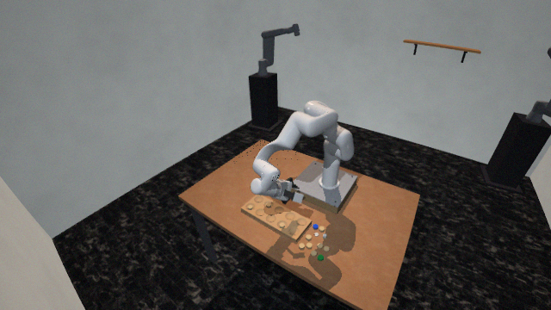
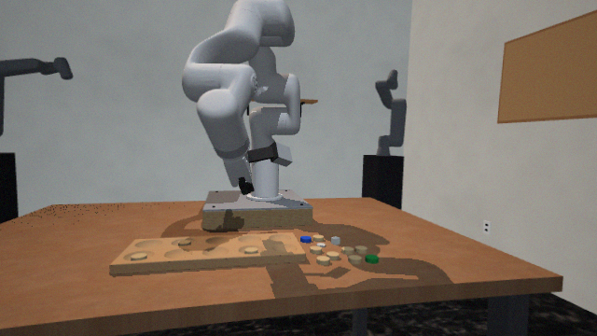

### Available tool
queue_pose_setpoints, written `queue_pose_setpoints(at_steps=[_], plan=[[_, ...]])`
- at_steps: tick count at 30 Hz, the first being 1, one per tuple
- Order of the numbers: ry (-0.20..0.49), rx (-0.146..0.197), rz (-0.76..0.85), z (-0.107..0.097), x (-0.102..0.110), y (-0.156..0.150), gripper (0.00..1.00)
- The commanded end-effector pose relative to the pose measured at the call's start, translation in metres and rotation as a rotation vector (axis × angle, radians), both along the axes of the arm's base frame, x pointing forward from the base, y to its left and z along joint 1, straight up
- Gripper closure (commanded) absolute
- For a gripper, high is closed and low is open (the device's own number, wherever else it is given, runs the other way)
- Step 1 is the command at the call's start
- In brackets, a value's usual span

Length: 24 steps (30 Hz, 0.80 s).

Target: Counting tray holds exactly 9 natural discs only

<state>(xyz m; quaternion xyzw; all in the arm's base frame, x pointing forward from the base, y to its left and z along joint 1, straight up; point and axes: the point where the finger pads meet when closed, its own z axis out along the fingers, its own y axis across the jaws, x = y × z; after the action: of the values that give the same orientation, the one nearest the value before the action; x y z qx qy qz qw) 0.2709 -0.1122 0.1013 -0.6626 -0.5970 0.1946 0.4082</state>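
The wooden counting tray (image 1: 275,215) lies flat on the table; it also shows in the exterior view (image 2: 207,252). Three natural discs rest in its pockets (image 2: 138,256) (image 2: 185,242) (image 2: 251,250); the other pockets look empty. Several loose natural discs (image 1: 310,245) lie in a cluster just off the tray's right end, also seen in the exterior view (image 2: 333,255). My gripper (image 2: 244,187) hangs above the table behind the tray, close to the arm's base, also seen in the top view (image 1: 296,197). Its fingers stand partly open with nothing between them.
Among the loose discs lie a blue disc (image 2: 305,239), a green disc (image 2: 371,258), a small grey piece (image 2: 335,240) and a small white piece (image 2: 321,245). The arm's raised base block (image 2: 257,215) stands just behind the tray.
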Motion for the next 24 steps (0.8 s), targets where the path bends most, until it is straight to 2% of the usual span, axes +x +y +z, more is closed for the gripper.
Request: queue_pose_setpoints(at_steps=[1, 9, 11, 12, 13, 19, 24], plan=[[-0.115, -0.122, 0.028, -0.021, 0.034, 0.018, 0.53], [-0.314, -0.260, 0.055, -0.040, 0.087, 0.055, 0.53], [-0.314, -0.260, 0.055, -0.040, 0.087, 0.055, 0.53], [-0.382, -0.293, 0.058, -0.044, 0.104, 0.070, 0.53], [-0.410, -0.305, 0.058, -0.045, 0.111, 0.077, 0.53], [-0.552, -0.350, 0.053, -0.047, 0.143, 0.112, 0.53], [-0.682, -0.369, 0.037, -0.045, 0.169, 0.148, 0.53]])
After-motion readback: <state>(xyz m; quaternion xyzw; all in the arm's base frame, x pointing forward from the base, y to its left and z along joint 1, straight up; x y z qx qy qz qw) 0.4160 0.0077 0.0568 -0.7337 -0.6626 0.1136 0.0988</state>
